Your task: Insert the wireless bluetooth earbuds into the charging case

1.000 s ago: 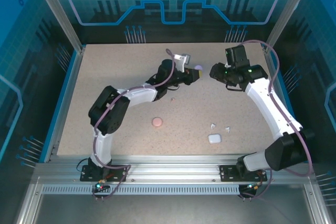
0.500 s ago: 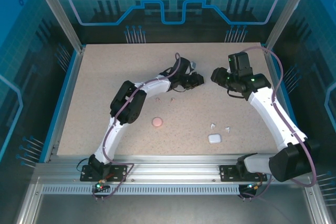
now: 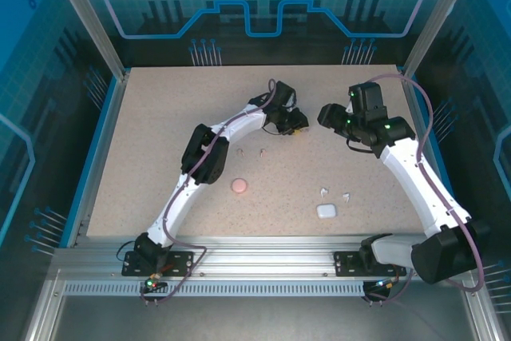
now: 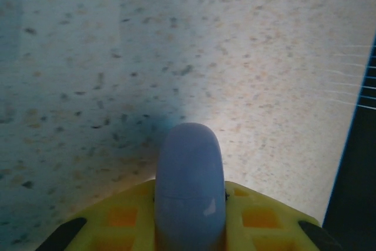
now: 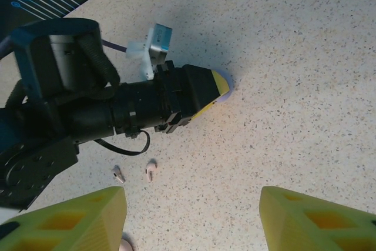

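While the pink earbuds (image 5: 150,171) lie loose as a pair on the table (image 3: 160,133), just beside the left arm's forearm, none of them sits in a case yet.

- White earbuds (image 3: 323,192): two, loose, near the front right, just behind the white case (image 3: 326,211).
- Pink case (image 3: 239,186): round, flat on the table, near the pink pair and apart from it.
- Purple case (image 4: 189,186): clamped between the yellow fingers of the left gripper (image 3: 292,124) at the far middle of the table, with its rounded end sticking out past the fingertips. Its lid is shut.
- Right gripper (image 5: 191,204): jaws wide apart, holding nothing, hovering near the left gripper and facing it.

Step in hand, by judgement: setting the purple case down on the table to let it go. To do it well, the left arm should hold the case level and steady, and open only once it rests on the table. Each earbud is best taken by its stem, matched to its case by colour, and lowered stem first into its socket.
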`<state>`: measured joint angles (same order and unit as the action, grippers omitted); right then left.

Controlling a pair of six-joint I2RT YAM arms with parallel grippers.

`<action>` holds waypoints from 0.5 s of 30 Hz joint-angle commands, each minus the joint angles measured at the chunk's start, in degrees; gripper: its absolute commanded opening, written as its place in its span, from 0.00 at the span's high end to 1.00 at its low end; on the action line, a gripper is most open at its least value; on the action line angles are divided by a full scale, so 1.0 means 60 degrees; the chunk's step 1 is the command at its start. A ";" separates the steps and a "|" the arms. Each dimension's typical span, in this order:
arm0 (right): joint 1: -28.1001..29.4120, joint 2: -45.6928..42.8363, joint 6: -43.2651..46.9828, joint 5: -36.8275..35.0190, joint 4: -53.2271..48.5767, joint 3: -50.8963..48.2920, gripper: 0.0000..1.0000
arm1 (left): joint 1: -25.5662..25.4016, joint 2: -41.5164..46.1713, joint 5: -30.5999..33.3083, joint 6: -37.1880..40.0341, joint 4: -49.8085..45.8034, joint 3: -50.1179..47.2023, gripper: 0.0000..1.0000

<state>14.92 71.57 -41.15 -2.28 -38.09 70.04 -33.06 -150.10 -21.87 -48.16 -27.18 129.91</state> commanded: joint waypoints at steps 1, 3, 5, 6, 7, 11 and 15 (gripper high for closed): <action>-0.0157 -0.0217 -0.0011 0.0288 -0.0052 0.0087 0.35 | 0.0040 -0.0279 0.0222 -0.0267 -0.1312 0.0664 0.82; -0.0158 -0.0197 -0.0027 0.0348 -0.0100 0.0158 0.34 | 0.0060 -0.0295 0.0365 -0.0430 -0.1494 0.0731 0.76; -0.0168 -0.0177 0.0022 0.0366 -0.0183 0.0227 0.34 | 0.0082 -0.0267 0.0532 -0.0553 -0.1711 0.0774 0.72; -0.0168 -0.0166 0.0037 0.0366 -0.0224 0.0261 0.33 | 0.0077 -0.0239 0.0612 -0.0540 -0.1813 0.0803 0.67; -0.0177 -0.0169 0.0048 0.0366 -0.0264 0.0272 0.32 | 0.0078 -0.0188 0.0722 -0.0516 -0.1934 0.0830 0.63; -0.0241 -0.0223 0.0088 0.0355 -0.0440 0.0309 0.30 | 0.0101 0.0282 0.1196 -0.0182 -0.2244 0.0892 0.46; -0.0274 -0.0342 0.0149 0.0308 -0.0551 0.0309 0.28 | 0.0177 0.0940 0.1456 0.0088 -0.2362 0.0970 0.29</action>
<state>14.20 71.13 -40.97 -1.04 -39.88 70.19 -32.80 -149.36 -16.03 -48.86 -37.17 133.86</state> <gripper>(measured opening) 0.715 0.669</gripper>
